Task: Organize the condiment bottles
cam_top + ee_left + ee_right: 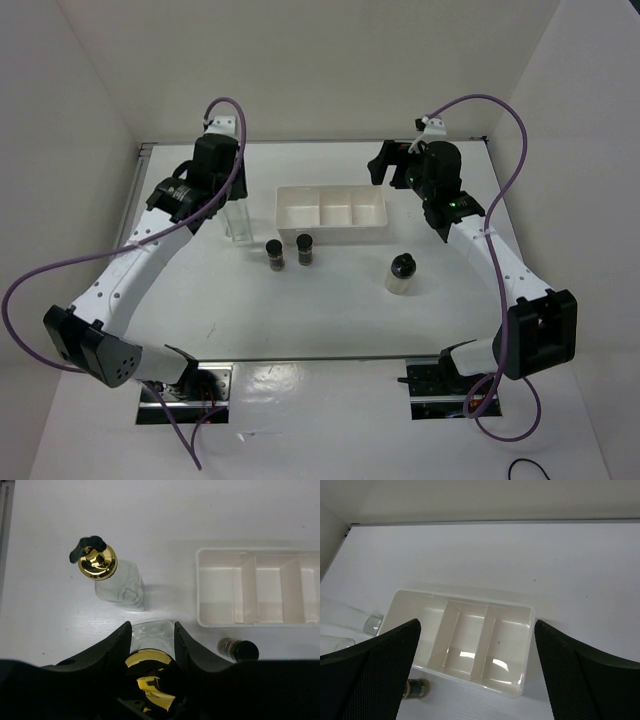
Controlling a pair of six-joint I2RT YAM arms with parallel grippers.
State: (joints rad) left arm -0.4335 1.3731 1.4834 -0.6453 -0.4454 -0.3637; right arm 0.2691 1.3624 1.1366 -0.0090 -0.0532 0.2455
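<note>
Your left hand (151, 630) is clamped round the shoulder of a tall glass bottle (152, 637). Its gold pourer top is right under the wrist camera and the fingers sit snug against the glass on both sides. I can't tell if its base is on the table (60, 630) or just off it.

The second tall glass bottle (117, 585) stands just beyond it, close but not touching. That's my main worry. Swing or tilt the held one and you clip the neighbour, and a tall narrow bottle like that would probably go straight over. Smooth glass could also twist or slide in the fingers if the weight hangs low below the grip.

Further out, the white divided tray (330, 212) sits to the right with nothing in its three compartments. A small dark jar (274, 254) and its twin jar (305, 249) stand just in front of the tray, so a low carry could knock them. The squat pale jar (401, 275) is well apart, nearer the right arm.

Your right hand (476, 625) hangs over the tray, fingers spread wide, holding nothing. If both arms go for the tray, they could bump.
</note>
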